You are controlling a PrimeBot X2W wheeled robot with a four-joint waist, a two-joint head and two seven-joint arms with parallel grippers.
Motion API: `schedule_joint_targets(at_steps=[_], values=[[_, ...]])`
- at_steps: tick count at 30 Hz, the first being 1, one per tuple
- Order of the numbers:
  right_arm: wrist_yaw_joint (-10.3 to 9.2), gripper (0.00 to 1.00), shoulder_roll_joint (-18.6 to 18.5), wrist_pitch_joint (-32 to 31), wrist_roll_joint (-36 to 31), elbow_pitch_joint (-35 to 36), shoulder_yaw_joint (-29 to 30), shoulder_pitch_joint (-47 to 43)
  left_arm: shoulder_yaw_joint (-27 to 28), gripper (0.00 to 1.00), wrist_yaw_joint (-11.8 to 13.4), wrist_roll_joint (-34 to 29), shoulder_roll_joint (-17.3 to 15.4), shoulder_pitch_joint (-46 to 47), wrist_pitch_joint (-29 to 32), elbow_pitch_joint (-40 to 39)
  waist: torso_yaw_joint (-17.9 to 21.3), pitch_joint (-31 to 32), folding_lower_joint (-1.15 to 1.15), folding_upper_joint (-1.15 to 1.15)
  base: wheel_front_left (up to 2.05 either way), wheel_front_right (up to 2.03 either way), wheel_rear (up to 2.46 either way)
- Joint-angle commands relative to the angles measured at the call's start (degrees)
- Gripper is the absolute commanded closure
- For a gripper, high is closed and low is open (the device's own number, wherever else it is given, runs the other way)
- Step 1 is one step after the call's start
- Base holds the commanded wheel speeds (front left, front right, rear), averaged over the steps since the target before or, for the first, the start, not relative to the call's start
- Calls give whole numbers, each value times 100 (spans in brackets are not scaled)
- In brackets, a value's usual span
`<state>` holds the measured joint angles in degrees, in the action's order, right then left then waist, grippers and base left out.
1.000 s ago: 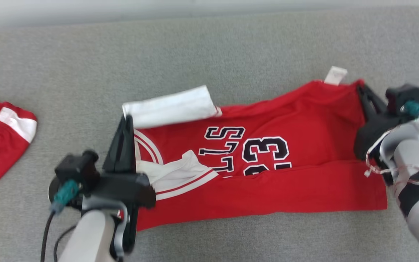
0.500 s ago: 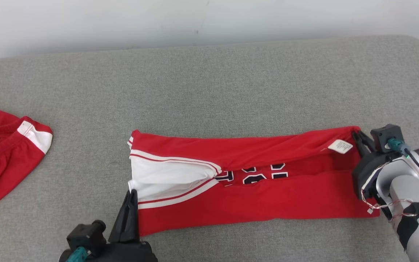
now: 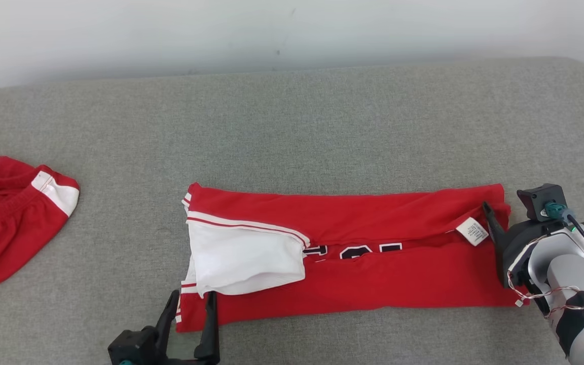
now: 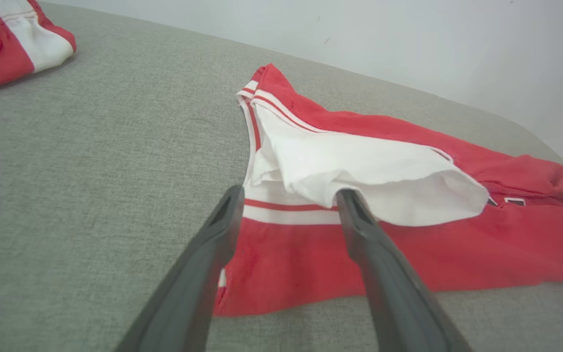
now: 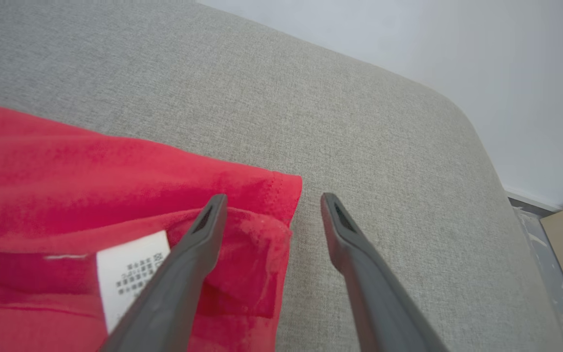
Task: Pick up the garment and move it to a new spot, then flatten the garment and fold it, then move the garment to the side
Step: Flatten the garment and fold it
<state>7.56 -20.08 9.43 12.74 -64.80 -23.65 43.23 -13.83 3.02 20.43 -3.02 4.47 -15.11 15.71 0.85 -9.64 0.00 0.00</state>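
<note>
L gripper jaws were apart, nothing clamped. One finger sat over the bare grey cushion, the other over the red jersey at its near-left corner, tip at the edge of the white flap; contact unclear. Gripper body was cut off by the head view's bottom edge. R gripper was also spread, gripping nothing; one finger crossed the care label, print unreadable. Jersey lay mid-cushion, folded lengthwise into a long band, black lettering mostly hidden in the fold. 2nd red garment was far left, cropped by frame.
</note>
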Motion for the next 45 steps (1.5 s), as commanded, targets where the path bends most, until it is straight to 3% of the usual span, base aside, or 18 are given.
schedule_joint_targets(at_steps=[1, 7, 14, 23, 27, 36, 45], values=[[-13, 0, -15, 31, 1, 11, 53, -105, 34, 0, 8, -69, -3, -84, 0, 22, -2, 37, 0, 0, 0, 0, 0], [-13, 0, -44, 89, 35, 39, 237, -207, 201, 0, -46, -277, 3, -284, 0, -146, -15, 200, 0, 0, 0, 0, 0], [-13, 0, -11, 54, 264, 79, 569, -381, 700, 0, -138, -665, 4, -557, 0, -893, -63, 400, 0, 0, 0, 0, 0], [-13, 0, 346, -271, 1184, 384, 1109, -640, 1352, 0, -395, -1128, 8, -745, 0, -1649, -70, 484, 0, 0, 0, 0, 0], [-13, 0, 325, -589, 1454, 580, 1156, -696, 1502, 0, -346, -1173, 10, -807, 0, -1900, -72, 397, 0, 0, 0, 0, 0], [-13, 0, 148, -1001, 1195, 430, 1212, -588, 1552, 0, -280, -1123, 12, -834, 0, -1940, -149, 225, 0, 0, 0, 0, 0], [-13, 0, 301, -1094, 1041, 23, 1451, -635, 1444, 0, -182, -1006, 12, -937, 0, -1875, -252, 218, 0, 0, 0, 0, 0]])
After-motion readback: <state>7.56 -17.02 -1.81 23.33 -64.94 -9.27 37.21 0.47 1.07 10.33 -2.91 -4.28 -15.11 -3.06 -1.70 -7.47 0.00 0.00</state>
